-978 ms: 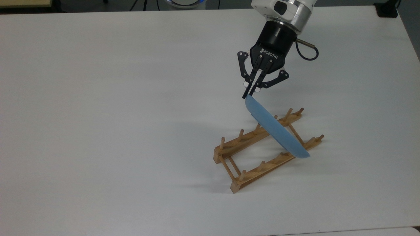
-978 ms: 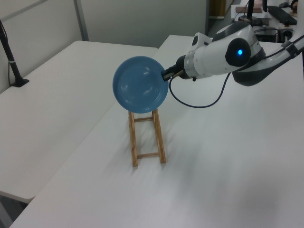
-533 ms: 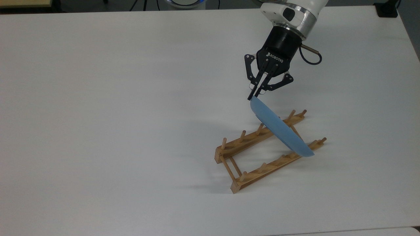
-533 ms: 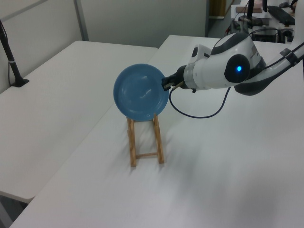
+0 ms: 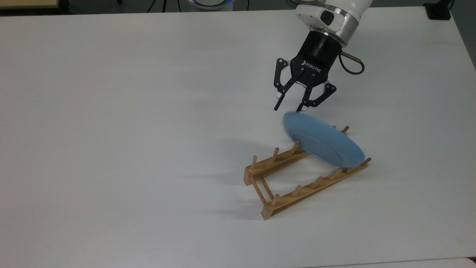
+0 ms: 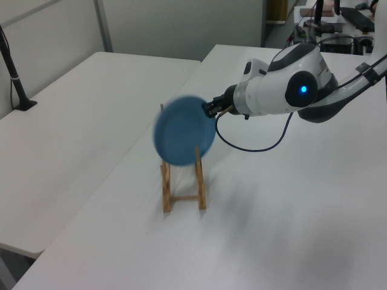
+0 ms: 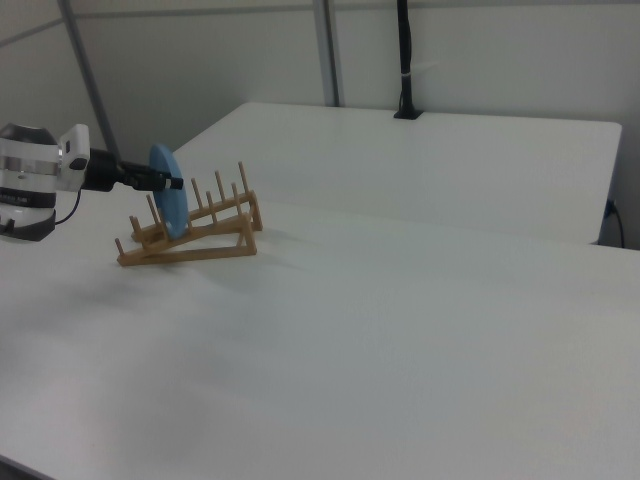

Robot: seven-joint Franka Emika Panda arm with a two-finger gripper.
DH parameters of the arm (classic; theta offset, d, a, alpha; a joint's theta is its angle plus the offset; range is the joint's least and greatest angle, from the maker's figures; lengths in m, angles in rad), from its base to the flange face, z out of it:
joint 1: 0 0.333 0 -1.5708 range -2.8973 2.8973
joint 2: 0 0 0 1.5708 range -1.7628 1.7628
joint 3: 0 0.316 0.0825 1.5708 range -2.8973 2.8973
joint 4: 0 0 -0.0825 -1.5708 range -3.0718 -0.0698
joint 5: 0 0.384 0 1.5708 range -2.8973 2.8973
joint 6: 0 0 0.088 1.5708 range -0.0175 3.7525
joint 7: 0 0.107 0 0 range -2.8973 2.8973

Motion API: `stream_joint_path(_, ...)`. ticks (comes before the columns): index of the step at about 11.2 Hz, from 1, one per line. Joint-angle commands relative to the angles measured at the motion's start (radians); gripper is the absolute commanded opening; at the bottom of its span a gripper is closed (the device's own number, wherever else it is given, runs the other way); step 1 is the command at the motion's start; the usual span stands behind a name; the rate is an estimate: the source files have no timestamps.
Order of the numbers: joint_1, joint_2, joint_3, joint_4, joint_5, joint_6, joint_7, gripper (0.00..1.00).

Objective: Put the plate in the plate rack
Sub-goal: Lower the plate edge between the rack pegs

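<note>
Change since half a second ago: I see the black two-finger gripper (image 5: 288,108) has spread its fingers and let go; before, they were pinched on the rim of the round light-blue plate (image 5: 322,140).
Plate now: one; it is blurred and leans further over than before, at the far end of the rack, right of centre in the top view. Its lower edge sits between the two rails; which pegs it rests against I cannot tell.
Rack: one light-brown wooden plate rack (image 5: 293,179), two long rails with upright pegs, joined by thin crossbars at the near end, on the white table (image 5: 130,130).
Gripper: one, jaws apart, empty, just above the plate's upper rim in the top view.
Left view: plate (image 6: 183,130) smeared, gripper (image 6: 211,107) at its upper right edge.
Right view: plate (image 7: 168,203) edge-on in the rack (image 7: 190,235), at the frame's left.
</note>
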Motion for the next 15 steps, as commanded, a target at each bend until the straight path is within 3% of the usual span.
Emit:
stream_joint_path(1,0.001,0.002,0.002,0.003,-0.01,-0.019,0.023,0.45)
stream_joint_path(3,0.004,0.005,0.002,0.004,-0.01,-0.019,0.023,0.46)
stream_joint_path(5,0.006,0.011,0.002,0.004,-0.01,-0.019,0.021,0.59)
stream_joint_path(8,0.003,0.033,0.003,0.012,0.024,-0.01,0.029,0.56)
stream_joint_path(9,0.004,0.033,0.003,0.023,0.07,-0.008,0.027,0.48)
stream_joint_path(11,0.007,0.033,0.003,0.023,0.092,-0.008,0.041,0.07)
stream_joint_path(12,0.007,0.033,0.003,0.023,0.092,-0.008,0.065,0.0)
stream_joint_path(15,0.007,0.033,0.003,0.024,0.092,-0.01,0.069,0.0)
